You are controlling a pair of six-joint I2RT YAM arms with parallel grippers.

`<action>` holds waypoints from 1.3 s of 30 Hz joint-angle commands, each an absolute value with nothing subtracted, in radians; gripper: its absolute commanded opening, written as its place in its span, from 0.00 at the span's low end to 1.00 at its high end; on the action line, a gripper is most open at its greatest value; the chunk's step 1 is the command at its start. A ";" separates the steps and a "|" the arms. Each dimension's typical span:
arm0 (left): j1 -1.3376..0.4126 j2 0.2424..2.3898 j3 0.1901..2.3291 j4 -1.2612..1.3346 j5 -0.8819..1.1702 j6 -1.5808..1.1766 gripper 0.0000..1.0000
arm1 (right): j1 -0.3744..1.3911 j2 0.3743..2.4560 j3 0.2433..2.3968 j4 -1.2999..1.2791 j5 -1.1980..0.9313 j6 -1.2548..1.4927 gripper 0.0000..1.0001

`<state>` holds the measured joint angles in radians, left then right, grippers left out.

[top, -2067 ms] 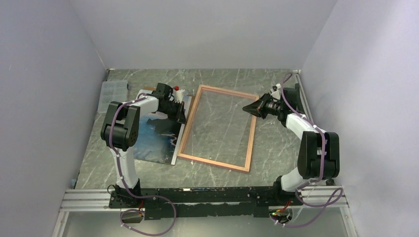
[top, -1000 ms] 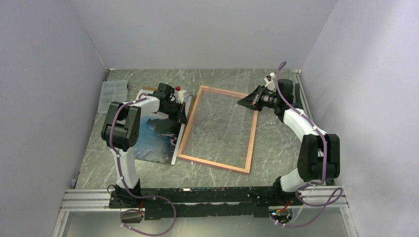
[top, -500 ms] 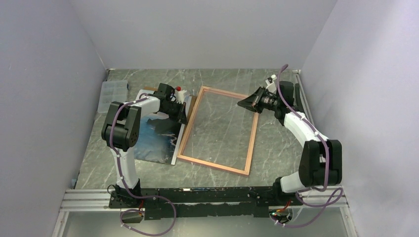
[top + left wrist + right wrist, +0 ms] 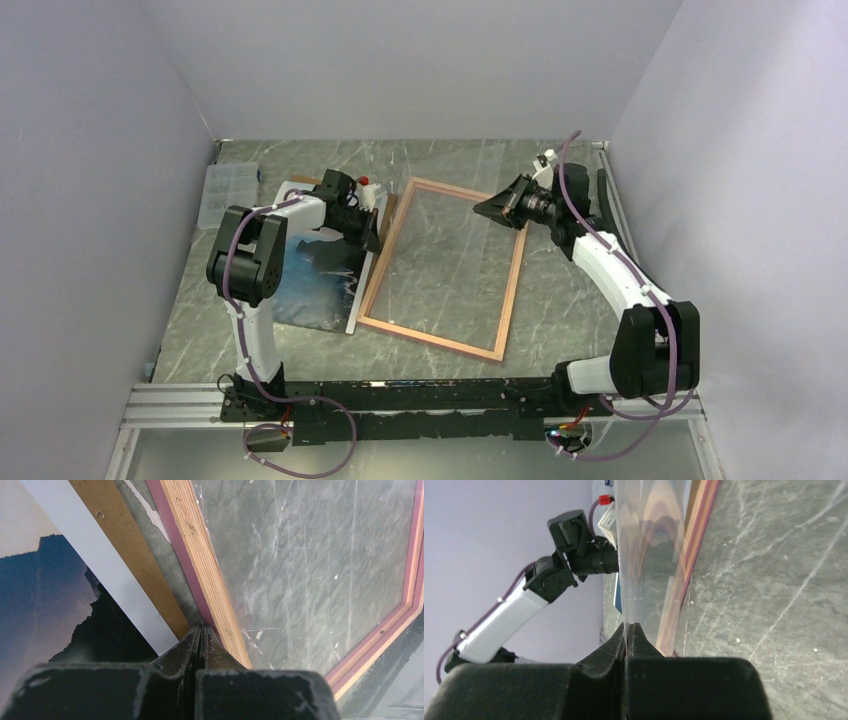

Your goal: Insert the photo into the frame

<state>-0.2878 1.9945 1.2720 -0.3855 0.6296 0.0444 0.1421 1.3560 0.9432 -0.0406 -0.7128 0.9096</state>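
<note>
The frame (image 4: 428,334) lies tan back up in the middle of the table; its pink face edge shows in the left wrist view (image 4: 200,555). My right gripper (image 4: 479,210) is shut on the right edge of the clear pane (image 4: 649,555) and holds that edge raised above the frame's right rail (image 4: 696,540). My left gripper (image 4: 373,243) is shut and empty, its tip (image 4: 201,628) down against the outer side of the frame's left rail. The photo (image 4: 315,275) of dark mountains lies flat left of the frame, and it also shows in the left wrist view (image 4: 50,595).
A plain brown backing board (image 4: 130,565) lies under the photo's right edge, beside the frame. A clear plastic box (image 4: 222,190) sits at the far left by the wall. Walls close in on the left, back and right.
My right gripper has moved left and toward the back, lifting the pane's edge higher. The frame has shifted slightly. The left gripper has stayed at the frame's left rail.
</note>
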 commanded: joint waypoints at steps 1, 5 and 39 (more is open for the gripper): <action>-0.302 1.989 1.277 -0.410 0.639 0.063 0.03 | 0.115 1.311 0.892 -0.112 -0.642 0.991 0.00; -0.302 1.985 1.273 -0.410 0.634 0.066 0.03 | 0.109 1.298 0.901 -0.188 -0.582 0.979 0.00; -0.303 1.974 1.264 -0.414 0.639 0.054 0.03 | 0.154 1.186 0.860 -0.039 -0.574 1.201 0.00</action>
